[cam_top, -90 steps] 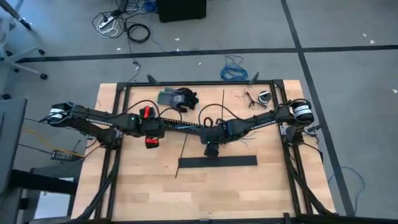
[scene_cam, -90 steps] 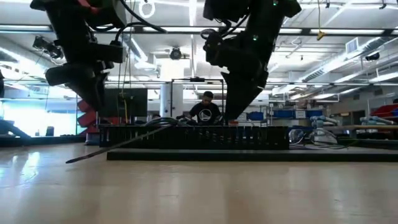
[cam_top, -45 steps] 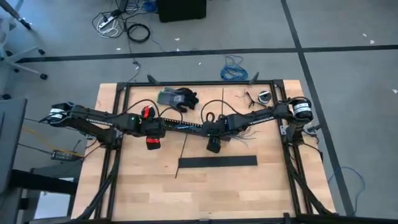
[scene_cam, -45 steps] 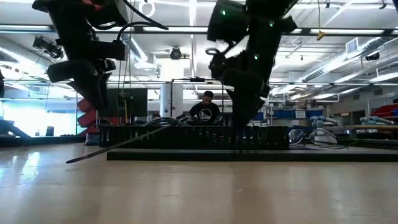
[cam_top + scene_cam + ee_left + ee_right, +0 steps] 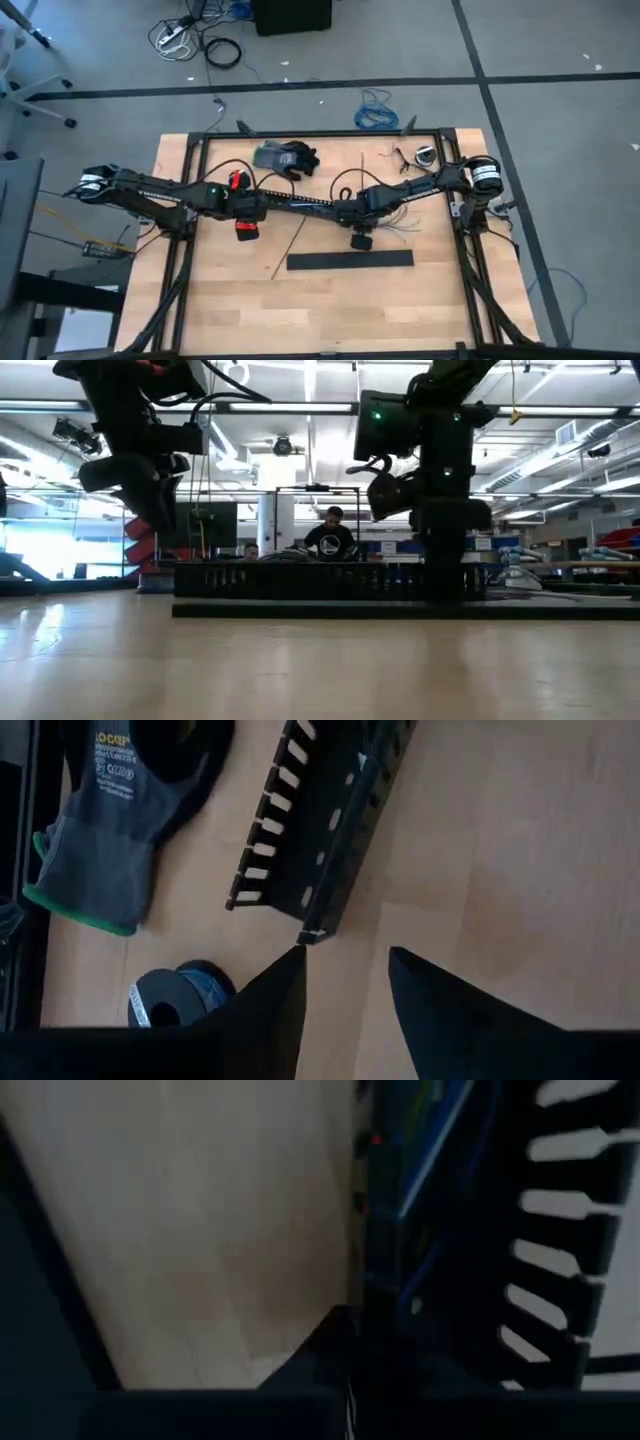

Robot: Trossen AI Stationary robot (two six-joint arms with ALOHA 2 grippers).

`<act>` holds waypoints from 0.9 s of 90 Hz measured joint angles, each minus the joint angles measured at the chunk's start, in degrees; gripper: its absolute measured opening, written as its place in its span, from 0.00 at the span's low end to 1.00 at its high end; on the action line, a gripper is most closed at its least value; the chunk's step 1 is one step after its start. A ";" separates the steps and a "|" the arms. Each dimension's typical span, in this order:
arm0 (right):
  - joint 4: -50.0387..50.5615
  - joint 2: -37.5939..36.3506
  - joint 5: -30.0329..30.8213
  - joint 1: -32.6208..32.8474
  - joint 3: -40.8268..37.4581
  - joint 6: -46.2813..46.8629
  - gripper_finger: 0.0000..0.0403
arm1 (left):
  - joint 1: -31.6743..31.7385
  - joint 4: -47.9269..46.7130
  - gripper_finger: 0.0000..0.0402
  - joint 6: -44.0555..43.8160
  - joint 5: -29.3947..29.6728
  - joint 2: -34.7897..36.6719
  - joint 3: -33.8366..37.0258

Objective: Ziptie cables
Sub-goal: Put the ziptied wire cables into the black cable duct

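The cables (image 5: 405, 222) lie right of centre with their ends fanned apart. In the right wrist view blue wires (image 5: 430, 1170) run along the black slotted duct (image 5: 540, 1230). The duct (image 5: 300, 205) lies across the table's middle. One ziptie (image 5: 288, 243) lies slanted near it, and another (image 5: 360, 170) lies farther back. My right gripper (image 5: 358, 225) points down at the duct (image 5: 300, 578), fingers together (image 5: 350, 1340). My left gripper (image 5: 345, 990) hangs open above the duct's left end (image 5: 310, 932), touching nothing. My right gripper points straight down at the duct's side (image 5: 375, 1280), next to the blue wires. Its fingertips merge with the dark duct there. I cannot tell whether they touch the wires or the duct.
A wide flat black bar (image 5: 350, 260) lies near of the duct. Grey gloves (image 5: 287, 158) and a small spool (image 5: 170, 1000) lie at the far left. Black frame rails (image 5: 190, 230) run along the table's sides. A person (image 5: 330, 540) sits beyond the table.
My right gripper has moved along the duct toward the table's right edge and turned upright. The near ziptie, which rose on a slant in the low view, no longer shows there, and its near end has swung toward the left.
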State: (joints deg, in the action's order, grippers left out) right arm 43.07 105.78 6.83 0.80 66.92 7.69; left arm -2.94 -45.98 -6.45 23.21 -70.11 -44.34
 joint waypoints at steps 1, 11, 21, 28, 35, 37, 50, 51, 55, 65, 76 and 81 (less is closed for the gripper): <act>0.07 0.00 -0.11 -0.05 0.00 -0.79 0.04 | 0.00 0.00 0.34 -0.01 -0.03 0.00 0.00; 1.46 0.00 -1.22 -0.43 0.00 -9.65 0.01 | 0.00 0.02 0.34 -0.27 -1.26 0.00 0.00; 3.91 -0.01 -2.35 -0.91 0.00 -15.49 0.01 | 0.00 0.00 0.34 -1.23 -2.29 0.00 0.00; 6.28 -0.02 -2.67 -1.56 0.00 -16.89 0.01 | 0.00 0.00 0.34 -1.51 -2.40 0.00 0.00; 6.11 -0.02 -2.80 -2.03 0.00 -16.23 0.02 | 0.00 0.02 0.34 -1.65 -2.48 0.00 0.00; 6.07 -0.02 -2.82 -2.06 0.08 -15.14 0.03 | 0.00 0.07 0.34 -1.67 -2.48 0.00 0.00; 6.02 0.07 -3.17 -2.06 1.80 -8.95 0.10 | 0.00 0.55 0.34 -1.71 -2.50 0.00 0.00; 5.95 0.07 -3.34 -2.06 2.00 -8.95 0.11 | 0.00 0.57 0.34 -1.71 -2.50 0.00 0.00; 5.60 0.01 -4.12 -2.02 2.87 -9.00 0.14 | 0.00 0.62 0.34 -1.70 -2.52 0.00 0.00; 5.19 -0.07 -5.57 -1.39 5.22 -9.37 0.23 | 0.00 1.44 0.34 -1.71 -2.50 0.00 0.00; 3.07 -0.11 -5.14 -0.91 6.40 -10.60 0.35 | 0.00 1.42 0.34 -1.50 -2.52 0.00 0.00; 2.97 -0.11 -3.00 -0.58 6.71 -10.78 0.40 | 0.00 1.40 0.34 -1.50 -2.50 0.00 0.00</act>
State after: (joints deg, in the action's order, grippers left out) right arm 46.04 105.67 3.83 0.22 73.63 -3.08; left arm -2.94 -44.57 -7.94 20.71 -70.11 -44.34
